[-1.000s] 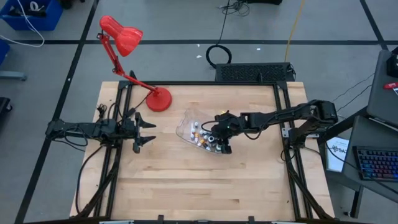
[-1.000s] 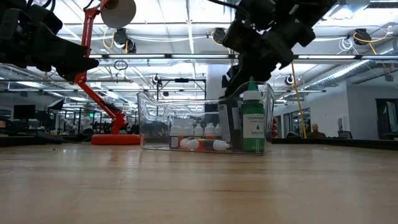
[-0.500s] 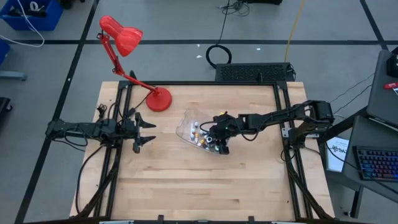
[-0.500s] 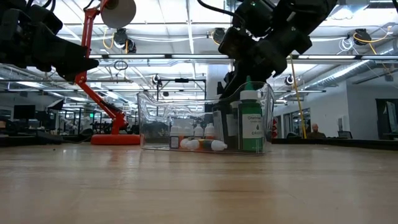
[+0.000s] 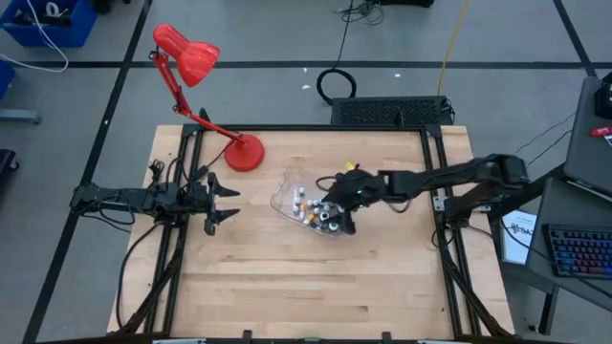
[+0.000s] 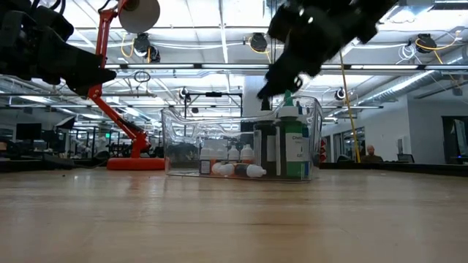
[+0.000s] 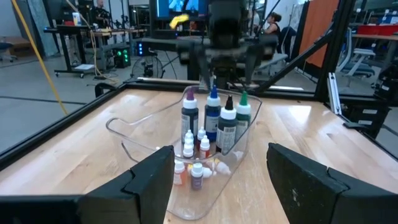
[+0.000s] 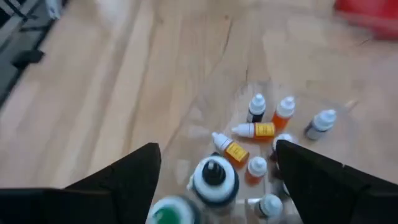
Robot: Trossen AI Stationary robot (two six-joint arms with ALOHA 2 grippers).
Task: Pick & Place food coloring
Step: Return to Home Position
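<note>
Clear bin [image 6: 183, 139] has the food coloring [image 7: 213, 121], so I hold R gripper [image 8: 216, 152] wide, empty above; L gripper [image 5: 229, 203] open, left.

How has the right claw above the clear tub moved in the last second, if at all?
Yes. In the low view the right gripper, open, has risen: it hung down at the rim of the transparent bin, and now sits just above it.

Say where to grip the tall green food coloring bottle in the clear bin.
Probably its narrow cap, from straight above: the tall green bottle stands upright, its sides crowded by the wall of the clear plastic bin and a tall black bottle.
</note>
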